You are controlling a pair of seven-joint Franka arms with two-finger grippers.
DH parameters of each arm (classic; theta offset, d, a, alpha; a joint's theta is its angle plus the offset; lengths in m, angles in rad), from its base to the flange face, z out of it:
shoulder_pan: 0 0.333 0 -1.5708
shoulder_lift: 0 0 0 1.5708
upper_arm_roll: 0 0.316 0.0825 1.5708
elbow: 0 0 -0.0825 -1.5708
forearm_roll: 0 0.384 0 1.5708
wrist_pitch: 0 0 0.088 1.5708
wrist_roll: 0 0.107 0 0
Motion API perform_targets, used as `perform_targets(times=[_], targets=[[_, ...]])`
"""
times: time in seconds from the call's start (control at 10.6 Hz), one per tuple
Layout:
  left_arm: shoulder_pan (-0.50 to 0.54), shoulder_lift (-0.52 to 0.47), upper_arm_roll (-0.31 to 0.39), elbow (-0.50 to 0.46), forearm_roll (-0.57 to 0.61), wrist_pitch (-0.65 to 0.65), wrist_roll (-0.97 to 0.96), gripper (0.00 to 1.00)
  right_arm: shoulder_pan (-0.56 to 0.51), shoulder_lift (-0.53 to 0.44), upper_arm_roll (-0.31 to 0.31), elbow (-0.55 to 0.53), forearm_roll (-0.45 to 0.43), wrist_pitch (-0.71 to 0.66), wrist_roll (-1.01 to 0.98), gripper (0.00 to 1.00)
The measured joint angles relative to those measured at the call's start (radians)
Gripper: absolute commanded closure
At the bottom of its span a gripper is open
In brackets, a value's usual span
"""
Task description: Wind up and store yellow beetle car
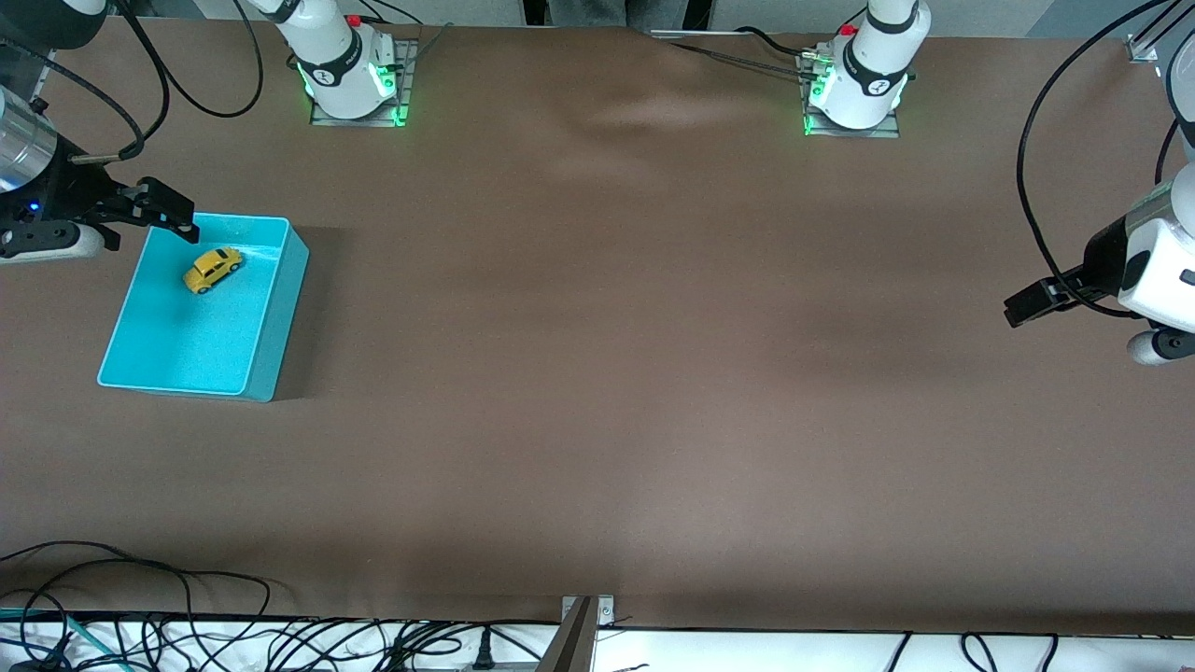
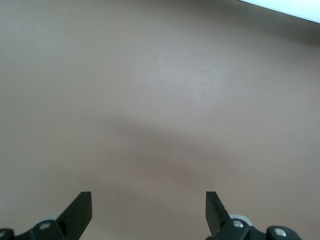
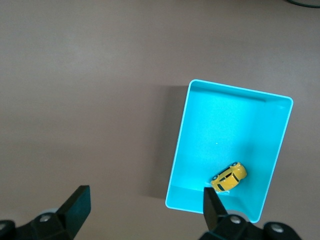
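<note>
The yellow beetle car (image 1: 213, 269) lies inside the turquoise bin (image 1: 280, 308), in the part of it farthest from the front camera, near the right arm's end of the table. My right gripper (image 1: 161, 211) is open and empty, up in the air over the bin's edge close to the car. The right wrist view shows the car (image 3: 229, 177) in the bin (image 3: 225, 125), with my right gripper (image 3: 146, 195) over the bin's corner and bare table. My left gripper (image 1: 1027, 303) is open and empty, waiting over bare table at the left arm's end, as the left wrist view (image 2: 148, 197) also shows.
The two arm bases (image 1: 350, 75) (image 1: 859, 84) stand along the table's edge farthest from the front camera. Loose cables (image 1: 187, 635) and a metal bracket (image 1: 583, 625) lie along the edge nearest that camera. Brown table surface (image 1: 607, 327) spans between the bin and the left gripper.
</note>
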Motion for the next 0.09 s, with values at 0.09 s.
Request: perform_targets(times=[0.09], targets=[[0.0,0.0,0.0,0.0,0.0,0.0,0.0,0.0,0.003,0.0,0.0,0.0,0.0,0.0,0.0,0.0]])
